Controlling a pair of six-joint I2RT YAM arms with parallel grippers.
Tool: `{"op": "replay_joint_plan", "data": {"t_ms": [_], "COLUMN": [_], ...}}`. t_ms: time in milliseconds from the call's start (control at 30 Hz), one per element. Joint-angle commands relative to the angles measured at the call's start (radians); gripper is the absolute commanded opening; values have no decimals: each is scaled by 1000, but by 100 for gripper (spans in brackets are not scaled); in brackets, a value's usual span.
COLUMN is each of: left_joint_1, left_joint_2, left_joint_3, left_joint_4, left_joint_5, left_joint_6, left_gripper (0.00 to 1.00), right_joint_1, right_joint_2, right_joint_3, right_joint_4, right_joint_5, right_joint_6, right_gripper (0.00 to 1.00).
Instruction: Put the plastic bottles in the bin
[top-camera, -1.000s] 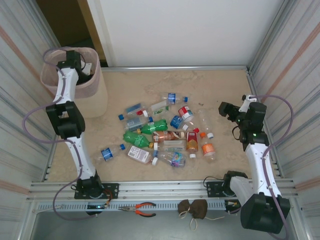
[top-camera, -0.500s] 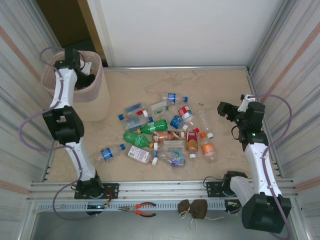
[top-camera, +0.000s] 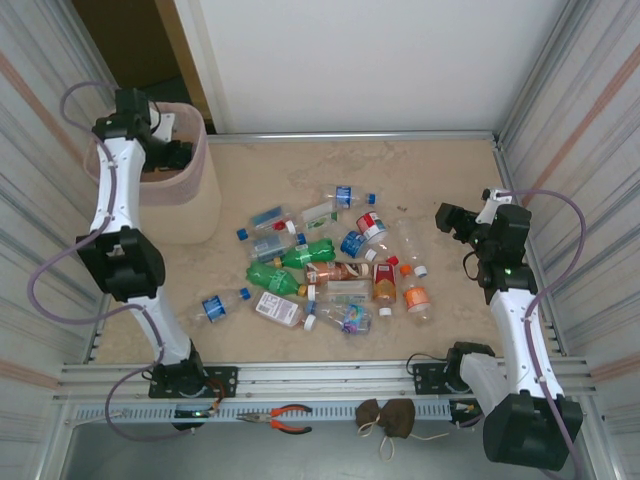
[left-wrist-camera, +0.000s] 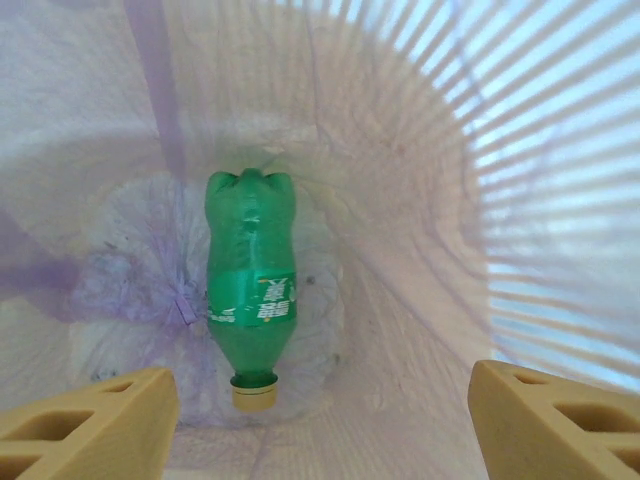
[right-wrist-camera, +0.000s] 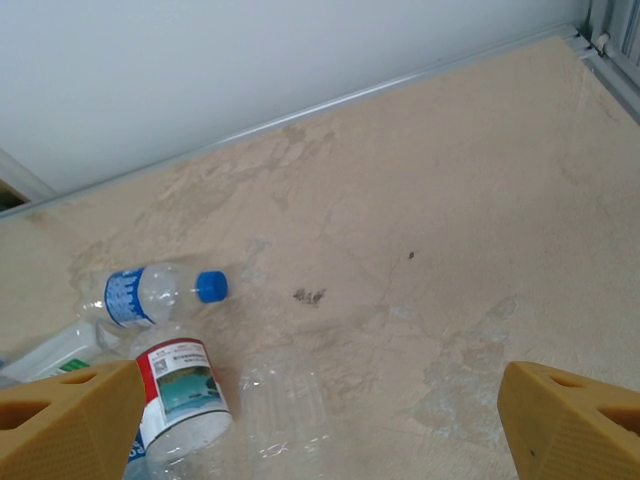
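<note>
Lying jumbled on the table (top-camera: 440, 170), the plastic bottles (top-camera: 330, 270) are partly hidden by one another. Near them the right gripper (top-camera: 450, 218) is held open and empty. Farther off, the left gripper (left-wrist-camera: 322, 400) is spread wide, empty, over the bin (top-camera: 185, 205), where one green bottle (left-wrist-camera: 250, 270) is seen on the bottom.

Beige, mottled table top (top-camera: 450, 180), walled on 3 sides. Upright on it at the far left corner: the pale pink bin (top-camera: 190, 205). Strewn across the middle, lying flat and mostly touching: plastic bottles (top-camera: 320, 270), clear, green and orange-brown. Apart from the heap, at the near left: 1 blue-capped bottle (top-camera: 222, 304). At the heap's right edge: 1 clear bottle (top-camera: 410, 243), just beyond an orange-labelled bottle (top-camera: 415, 298).
</note>
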Motion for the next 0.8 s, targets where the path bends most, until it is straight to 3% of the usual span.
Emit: {"op": "replay_joint_plan", "data": {"t_ms": [0,567,767], "left_joint_1": [-19,-103,-267], "left_joint_2": [-82,-333,-353], "left_joint_3": [35,32,23], "left_joint_4": [-34,-37,-100], "left_joint_5": [28,26,-58], "left_joint_6": [16,105,178], "left_gripper": [76,71,70], "right_joint_1": [9,19,22], "right_joint_2": [-23,-44,-46], "right_joint_3": [20,36,40], "right_joint_4": [-12,-32,-33], "right_joint_5": [3,-3,-2], "right_joint_6": [-26,-29,-30], "right_gripper": [90,90,90]}}
